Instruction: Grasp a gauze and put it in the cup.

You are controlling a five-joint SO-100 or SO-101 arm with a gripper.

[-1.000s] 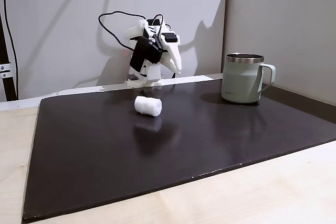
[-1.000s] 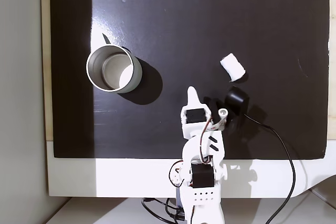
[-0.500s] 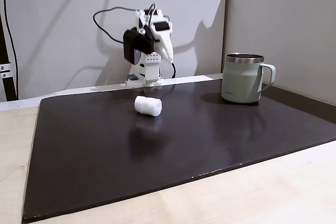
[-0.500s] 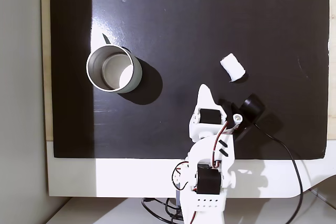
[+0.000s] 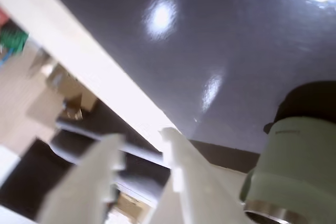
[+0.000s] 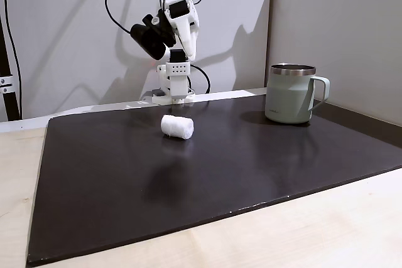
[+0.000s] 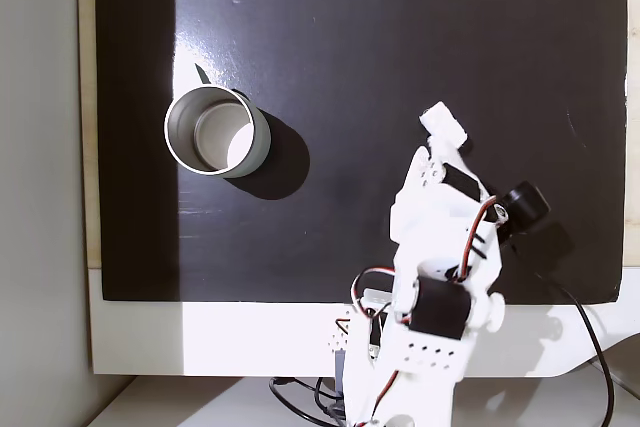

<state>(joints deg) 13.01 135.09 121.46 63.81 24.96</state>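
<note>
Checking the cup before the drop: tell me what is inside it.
From above, the cup shows only its bare steel wall and bottom; nothing lies inside. The gauze sits on the dark mat, apart from the cup. From the side, the interior is hidden.

A pale wooden table [image 6: 326,230] carries a large dark, glossy mat [image 6: 251,155]. On the mat lie a small white gauze [image 6: 177,127] on its side and, well apart, an upright green cup [image 6: 289,94], handle pointing right in this fixed view. The arm's white base [image 6: 173,95] stands at the mat's far edge.
</note>
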